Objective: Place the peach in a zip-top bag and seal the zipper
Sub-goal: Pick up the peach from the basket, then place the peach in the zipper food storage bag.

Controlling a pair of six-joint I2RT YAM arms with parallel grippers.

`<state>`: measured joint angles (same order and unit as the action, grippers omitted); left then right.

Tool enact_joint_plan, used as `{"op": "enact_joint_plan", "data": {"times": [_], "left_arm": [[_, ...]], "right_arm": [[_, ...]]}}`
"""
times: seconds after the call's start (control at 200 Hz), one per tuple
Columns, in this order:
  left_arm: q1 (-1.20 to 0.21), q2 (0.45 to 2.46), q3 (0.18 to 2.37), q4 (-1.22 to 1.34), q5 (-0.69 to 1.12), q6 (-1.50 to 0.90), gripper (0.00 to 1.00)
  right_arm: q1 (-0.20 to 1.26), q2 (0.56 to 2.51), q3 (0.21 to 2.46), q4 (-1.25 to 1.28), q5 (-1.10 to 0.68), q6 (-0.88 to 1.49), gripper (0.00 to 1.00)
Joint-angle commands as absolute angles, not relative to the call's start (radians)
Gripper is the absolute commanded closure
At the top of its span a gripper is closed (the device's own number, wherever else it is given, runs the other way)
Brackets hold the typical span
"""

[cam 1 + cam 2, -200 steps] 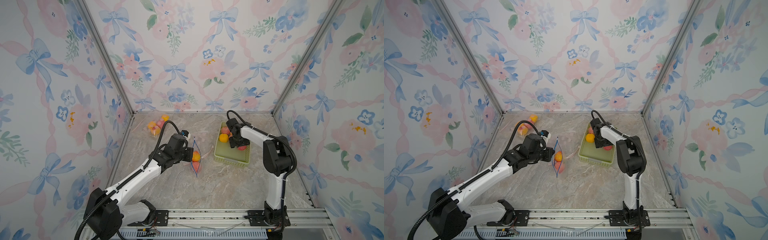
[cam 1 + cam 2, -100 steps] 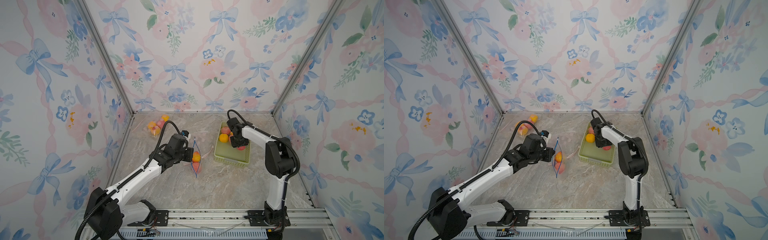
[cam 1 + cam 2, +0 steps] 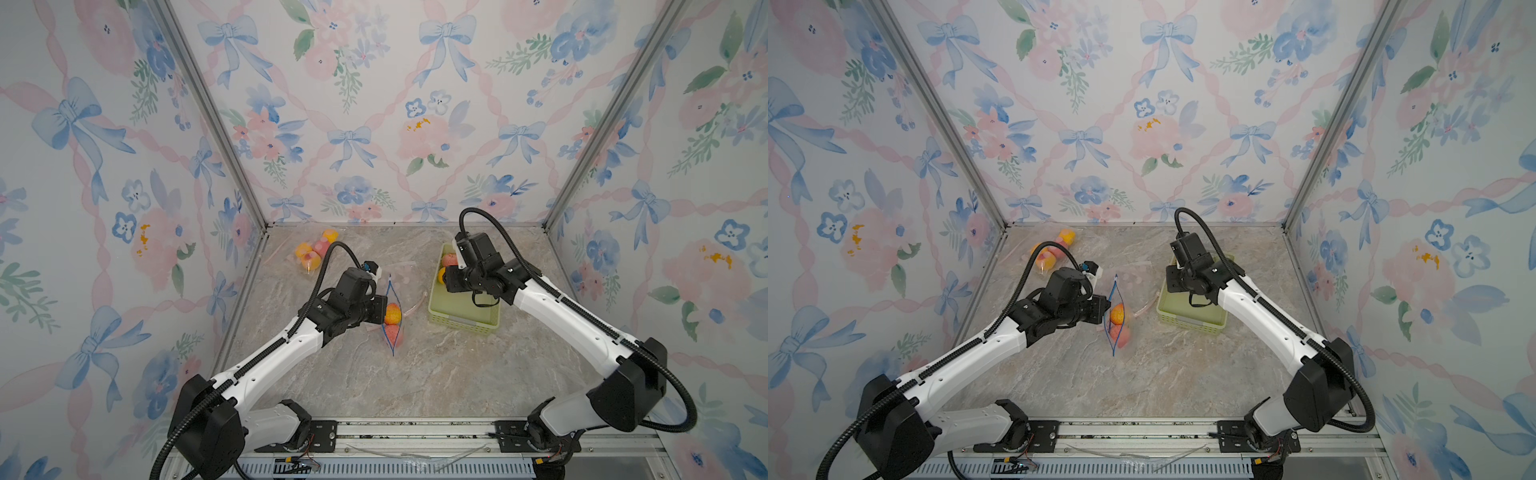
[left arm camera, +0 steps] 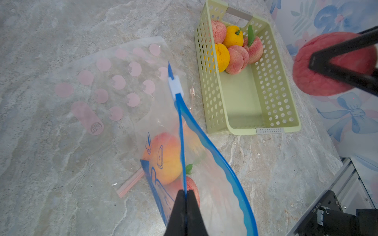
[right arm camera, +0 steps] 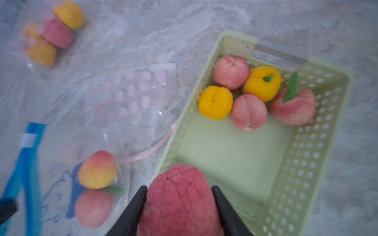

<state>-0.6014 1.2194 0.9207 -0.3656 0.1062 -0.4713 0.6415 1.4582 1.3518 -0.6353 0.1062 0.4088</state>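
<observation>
Pinching the clear blue-zippered plastic bag (image 4: 212,173) in the left end effector (image 4: 185,193), clamping a round dark-red peach (image 5: 180,204) over the pale-green perforated basket (image 5: 306,143) in the right end effector (image 5: 179,189).

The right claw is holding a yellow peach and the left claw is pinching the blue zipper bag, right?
Not quite. The peach in the right claw is dark pinkish red, not yellow, as the right wrist view shows. The left claw is indeed pinching the zip-top bag by its blue zipper edge.
</observation>
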Motion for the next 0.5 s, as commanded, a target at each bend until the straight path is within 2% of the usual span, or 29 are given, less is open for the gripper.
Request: {"op": "enact_joint_plan", "data": {"times": [0.0,0.255,0.495], "left_arm": [[-0.592,1.215,0.901,-0.345,0.123,-0.485,1.00],[-0.591,1.212,0.884,-0.327,0.129,-0.498,1.00],[-0.591,1.207,0.879,-0.315,0.136,-0.505,1.00]], "right_arm": [[0.738,1.407,1.292,-0.451,0.004,0.516,0.60],[0.928,1.411,1.208,-0.190,0.000,0.606,0.60],[0.990,1.466,1.158,-0.089,0.017,0.656,0.60]]}}
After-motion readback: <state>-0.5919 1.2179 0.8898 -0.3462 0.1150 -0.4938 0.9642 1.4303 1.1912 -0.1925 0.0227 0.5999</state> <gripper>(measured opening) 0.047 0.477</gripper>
